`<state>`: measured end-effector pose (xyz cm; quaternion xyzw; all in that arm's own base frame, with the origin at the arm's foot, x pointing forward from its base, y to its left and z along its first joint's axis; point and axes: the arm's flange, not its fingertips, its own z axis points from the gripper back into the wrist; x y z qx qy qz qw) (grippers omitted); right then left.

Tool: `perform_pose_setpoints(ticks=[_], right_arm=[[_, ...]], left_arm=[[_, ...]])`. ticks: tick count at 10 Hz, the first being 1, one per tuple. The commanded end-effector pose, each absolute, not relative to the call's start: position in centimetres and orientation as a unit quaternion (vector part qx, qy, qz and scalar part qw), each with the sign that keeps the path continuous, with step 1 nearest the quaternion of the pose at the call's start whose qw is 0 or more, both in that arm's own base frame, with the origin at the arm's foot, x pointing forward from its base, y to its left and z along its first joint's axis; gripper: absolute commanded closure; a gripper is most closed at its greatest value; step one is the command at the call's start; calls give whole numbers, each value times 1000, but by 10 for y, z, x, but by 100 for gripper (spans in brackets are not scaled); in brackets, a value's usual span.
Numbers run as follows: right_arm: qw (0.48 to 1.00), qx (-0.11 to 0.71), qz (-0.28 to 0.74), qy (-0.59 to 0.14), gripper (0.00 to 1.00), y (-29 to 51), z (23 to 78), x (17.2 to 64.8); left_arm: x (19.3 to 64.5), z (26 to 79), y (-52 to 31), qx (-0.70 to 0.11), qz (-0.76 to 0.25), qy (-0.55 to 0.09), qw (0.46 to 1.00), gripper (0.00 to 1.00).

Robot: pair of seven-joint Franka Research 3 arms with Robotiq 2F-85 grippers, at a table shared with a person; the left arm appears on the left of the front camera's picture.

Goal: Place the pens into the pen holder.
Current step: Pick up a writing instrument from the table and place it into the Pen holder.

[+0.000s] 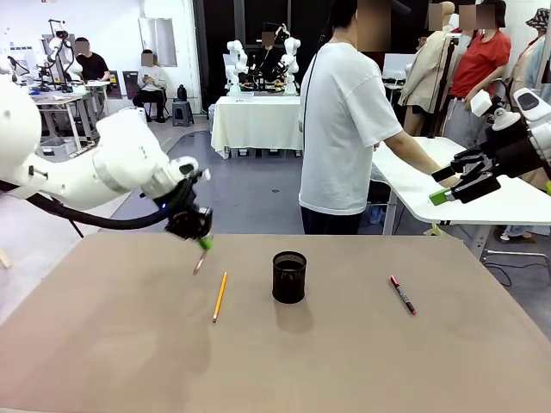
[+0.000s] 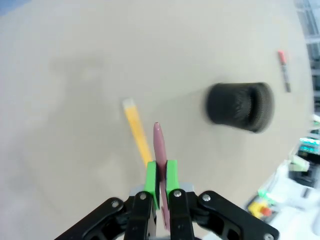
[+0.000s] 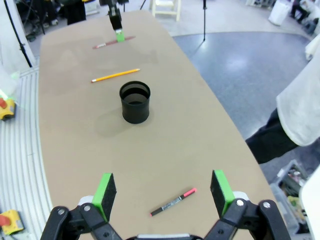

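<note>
The left gripper (image 1: 203, 243) is clamped on a reddish-brown pen (image 1: 199, 262) over the left part of the table (image 1: 344, 361); the left wrist view shows what the front view hides, both green pads (image 2: 171, 176) pressed on the pen's shaft; just to the right lies a yellow pencil (image 1: 220, 296), then the upright mesh cup (image 1: 289, 277), then a black pen with red ends (image 1: 403, 294); the right gripper (image 1: 456, 191) hangs high at far right, its jaws wide apart in its own wrist view.
</note>
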<state>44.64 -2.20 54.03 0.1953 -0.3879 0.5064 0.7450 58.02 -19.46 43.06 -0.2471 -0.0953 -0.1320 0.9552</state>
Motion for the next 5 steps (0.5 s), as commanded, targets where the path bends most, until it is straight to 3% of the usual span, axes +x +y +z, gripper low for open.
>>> perform_pose_setpoints(ticks=[1, 3, 5], right_arm=[[744, 198, 505, -390, 0, -21, 543, 447], [744, 198, 505, -390, 0, -21, 543, 447], [744, 198, 505, -390, 0, -21, 543, 447]], left_arm=[[559, 459, -191, -338, -211, -142, 906, 100], [537, 488, -215, -417, -265, -241, 835, 100], [517, 494, -239, -409, -304, -364, 780, 100]])
